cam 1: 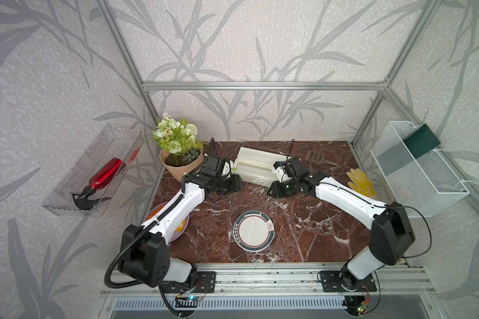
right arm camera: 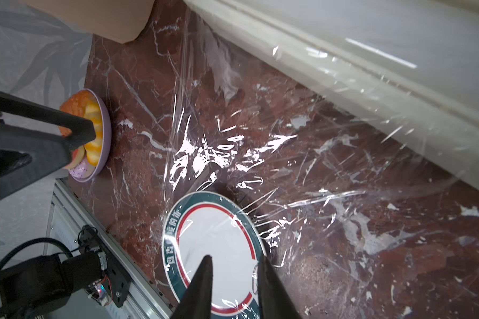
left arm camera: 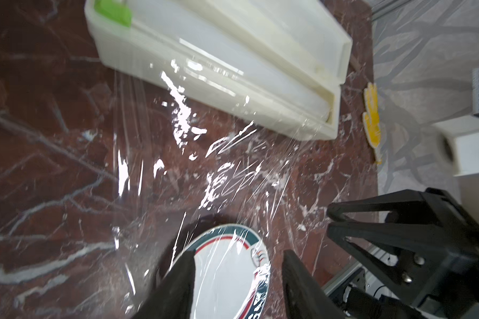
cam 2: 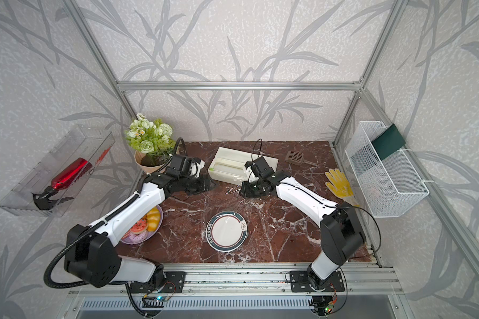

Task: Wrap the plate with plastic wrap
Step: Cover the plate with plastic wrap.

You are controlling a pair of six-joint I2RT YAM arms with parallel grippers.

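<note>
The plate [cam 1: 253,230] lies well apart from the left claw [cam 1: 237,184] and right claw [cam 1: 273,190] in a top view. Your left wrist view: left claw [left arm camera: 238,252] apart, empty, plastic wrap [left arm camera: 205,154] draped over the plate beyond its tips. Right wrist view: right claw [right arm camera: 235,258] narrowly apart, empty; the sheet looks drawn out, so bring both claws down to the plate's two sides next.

We take the red-brown marble tabletop [cam 1: 315,221] as the carrying surface, with 12 o'clock at the back wall.

- At 6 o'clock lies the round white plate [cam 1: 254,231] with a dark green rim band.
- At 12 o'clock lies the long cream-white dispenser box [cam 1: 256,165].
- Thin transparent plastic wrap [left arm camera: 205,165] spreads wrinkled from that box across the marble and over the plate's far edge.
- At 10 o'clock stands the paper-wrapped flower pot [cam 1: 181,164].
- At 8 o'clock we find the purple plate of toy food [cam 2: 130,240].
- At 1 o'clock lies the brown slotted scoop [cam 1: 314,156].
- At 2 o'clock lies the yellow glove [cam 1: 360,182].
</note>
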